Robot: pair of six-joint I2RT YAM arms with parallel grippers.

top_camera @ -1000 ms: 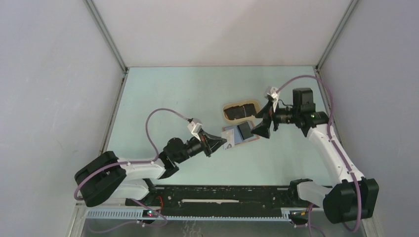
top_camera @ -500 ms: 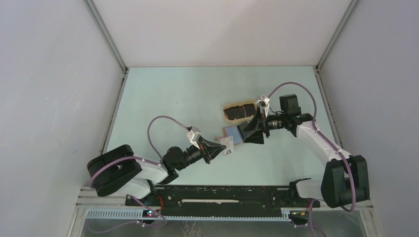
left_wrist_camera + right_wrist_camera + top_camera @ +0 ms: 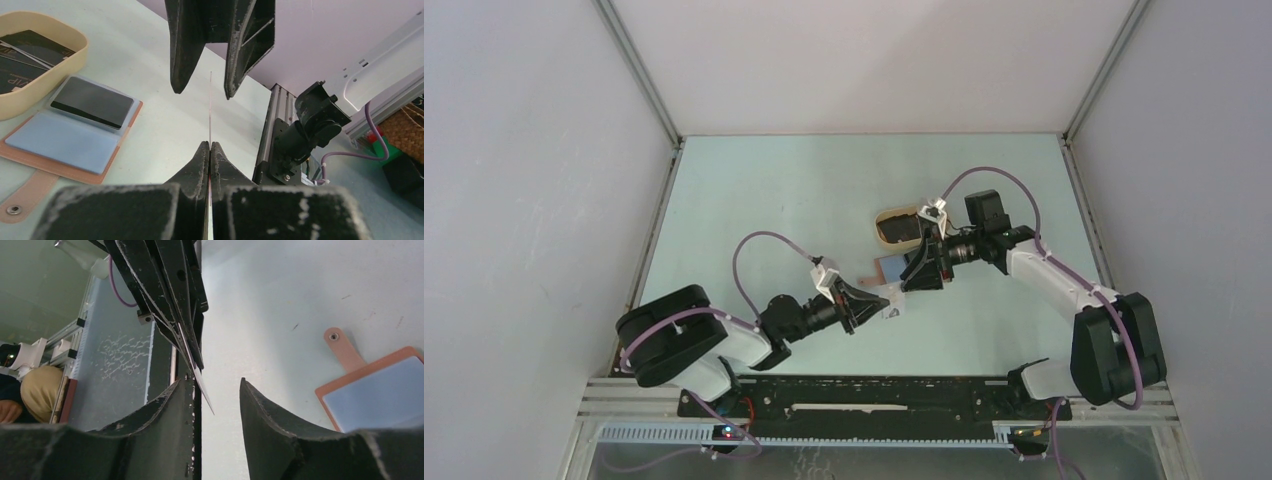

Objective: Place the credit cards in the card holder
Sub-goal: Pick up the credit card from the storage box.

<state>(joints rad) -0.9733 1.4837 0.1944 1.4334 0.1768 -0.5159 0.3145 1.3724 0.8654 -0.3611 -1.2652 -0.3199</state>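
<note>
Handover: left gripper clamps a card; right gripper straddles it, jaws apart; next, right must pinch, left release.

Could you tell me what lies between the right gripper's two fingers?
A credit card, edge-on and pinched by the left gripper, stands there, inside the right gripper; the left wrist view shows it best.

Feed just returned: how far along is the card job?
Looks done: one dark card lies on the open card holder. In hand: the left gripper pinches a thin card edge-on; the right gripper straddles its free end, fingers apart. Left: pocketing that card.
</note>
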